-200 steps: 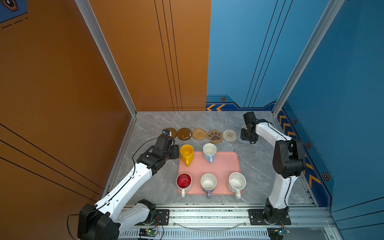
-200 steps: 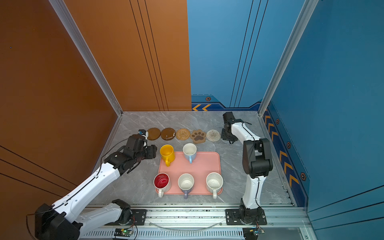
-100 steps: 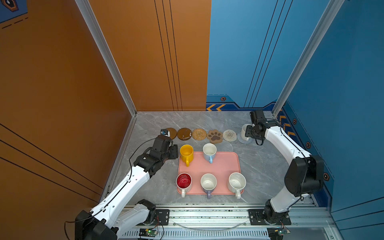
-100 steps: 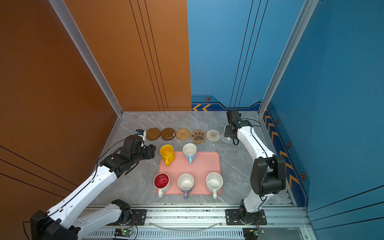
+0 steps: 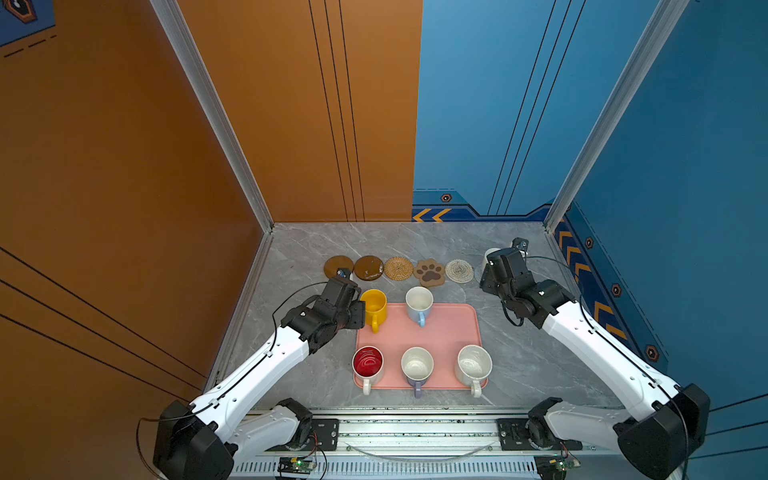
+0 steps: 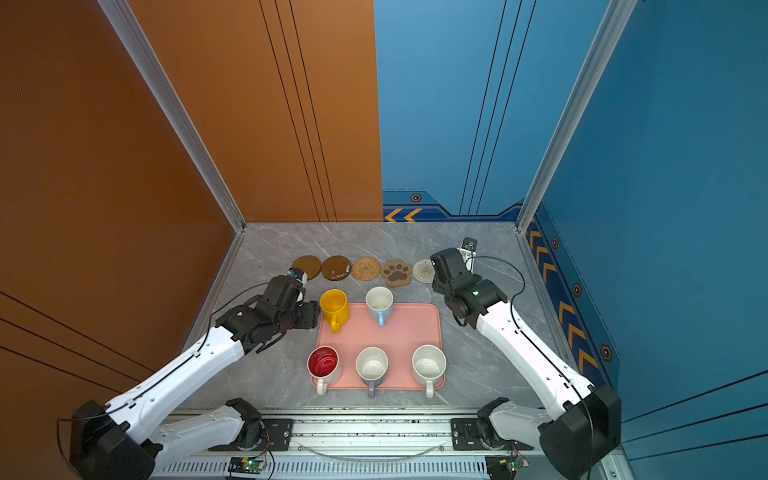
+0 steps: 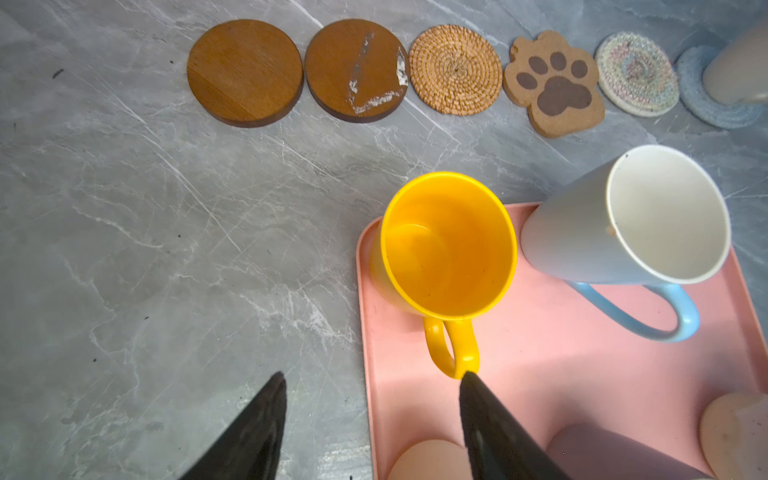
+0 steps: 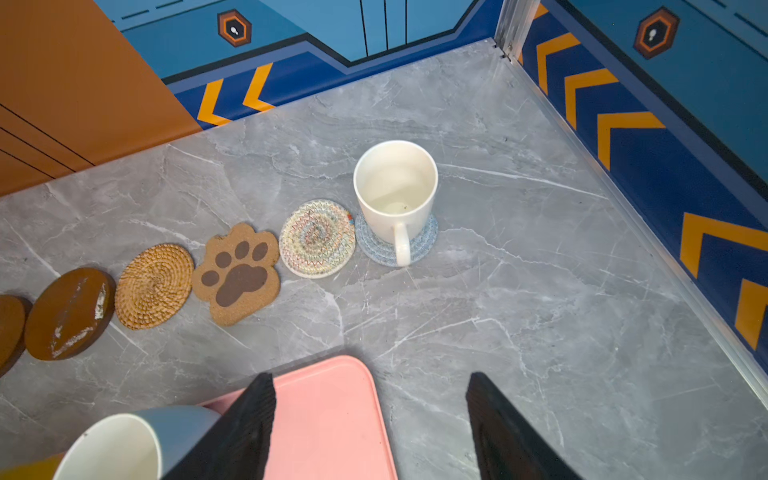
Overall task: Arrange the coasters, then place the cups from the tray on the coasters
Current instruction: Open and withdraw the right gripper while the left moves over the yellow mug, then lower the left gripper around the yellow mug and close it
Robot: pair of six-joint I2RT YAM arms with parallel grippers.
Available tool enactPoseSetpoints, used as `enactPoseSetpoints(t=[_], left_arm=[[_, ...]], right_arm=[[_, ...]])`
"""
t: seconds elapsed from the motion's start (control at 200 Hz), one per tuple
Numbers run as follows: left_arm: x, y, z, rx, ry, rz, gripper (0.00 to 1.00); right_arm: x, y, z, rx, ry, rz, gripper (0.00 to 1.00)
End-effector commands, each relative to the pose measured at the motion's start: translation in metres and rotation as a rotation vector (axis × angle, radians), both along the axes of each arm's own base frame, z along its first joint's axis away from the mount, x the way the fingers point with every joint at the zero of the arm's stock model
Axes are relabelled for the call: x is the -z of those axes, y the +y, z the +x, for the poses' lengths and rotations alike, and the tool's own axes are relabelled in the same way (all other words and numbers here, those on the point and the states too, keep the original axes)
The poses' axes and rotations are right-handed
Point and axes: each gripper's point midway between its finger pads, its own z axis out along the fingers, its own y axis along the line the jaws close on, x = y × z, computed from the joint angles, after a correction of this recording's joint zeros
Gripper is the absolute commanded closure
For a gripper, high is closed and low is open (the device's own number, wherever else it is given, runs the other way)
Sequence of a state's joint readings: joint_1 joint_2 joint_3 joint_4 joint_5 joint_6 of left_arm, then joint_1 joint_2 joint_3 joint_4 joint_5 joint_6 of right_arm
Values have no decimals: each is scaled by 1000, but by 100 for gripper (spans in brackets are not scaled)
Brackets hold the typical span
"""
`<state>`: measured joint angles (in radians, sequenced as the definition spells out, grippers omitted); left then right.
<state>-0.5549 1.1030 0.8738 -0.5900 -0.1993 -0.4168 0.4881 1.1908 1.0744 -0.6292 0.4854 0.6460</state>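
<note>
Worktop [image 5: 415, 237]: coasters [image 5: 398, 268] rowed | white cup [image 8: 395, 187] on blue coaster [image 8: 374, 247] ahead of right tool [image 8: 372, 376], wide, empty | five cups [image 5: 417, 365] on tray [image 5: 451, 328] | left tool [image 7: 374, 376] wide

Salmon-pink tray [image 5: 449, 340]; yellow mug [image 5: 373, 306]; light-blue mug [image 5: 419, 303]; paw coaster [image 5: 430, 272], tan with brown pads; tabletop [image 5: 316, 249], grey with white veining.

Shows plain white mug [image 8: 395, 195] upright on light blue woven coaster [image 8: 374, 246], handle toward camera. Shows row running off beside it: cream woven coaster [image 8: 317, 238] just beside the blue one, then paw coaster [image 8: 237, 274], tan woven coaster [image 8: 154, 286], scuffed dark brown disc [image 8: 70, 313], second dark brown disc [image 8: 10, 328] cut by frame edge. Shows pink tray [image 8: 328, 415] corner and light blue mug [image 8: 124, 444] near right gripper [image 8: 372, 376]; jaws wide apart, nothing between.
</note>
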Motion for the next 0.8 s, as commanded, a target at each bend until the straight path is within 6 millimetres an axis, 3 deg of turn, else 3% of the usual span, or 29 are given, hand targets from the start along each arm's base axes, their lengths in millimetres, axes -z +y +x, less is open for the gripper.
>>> enactPoseSetpoints(t=[0.0,0.165,0.401,0.796], left_arm=[[7,-2,-9,-9,25,37,33],[18,-16,-14,13,51,62,34],[29,-31,-18,14,66,90,32],[39,-50,-5,15,60,90,26]], right_arm=[[0,-15,-8,72,-56,1,29],[4,-22,-17,87,-77,1,26],[10,-18,-14,69,-80,24,25],[23,-13,-7,55,-49,31,25]])
